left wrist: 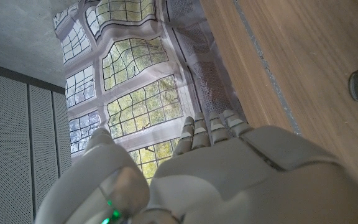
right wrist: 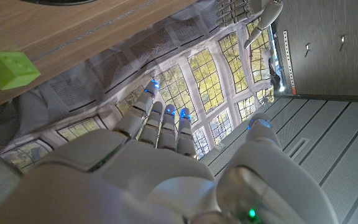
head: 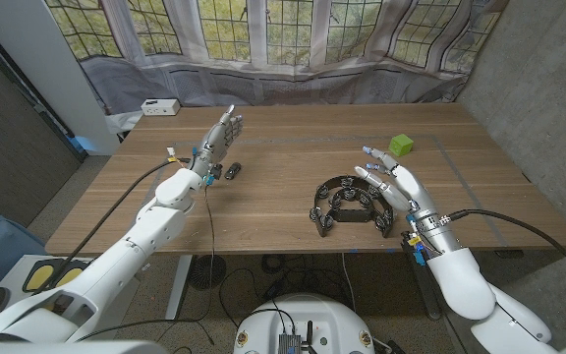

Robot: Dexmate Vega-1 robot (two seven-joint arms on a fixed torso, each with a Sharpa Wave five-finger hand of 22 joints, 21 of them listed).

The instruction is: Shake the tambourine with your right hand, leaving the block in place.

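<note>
Our right hand [head: 393,187], fingers apart and empty, hovers over the tambourine's [head: 347,205] 3 o'clock rim; we judge it should close squarely on the frame and keep clear of the block [head: 401,146] at 1 o'clock. Our left hand [head: 220,138], fingers straight and empty, is raised at the table's [head: 283,236] 10 o'clock.

**Daylight at the leaded windows**

A wooden table [head: 283,147] is standing before a backdrop [head: 283,49] showing leaded windows [head: 293,20] with greenery glowing behind; it is looking like printed cloth, though that is hard to confirm. A grey concrete wall [head: 548,79] is rising on one side, a dark ribbed panel [head: 8,128] on the other.
</note>
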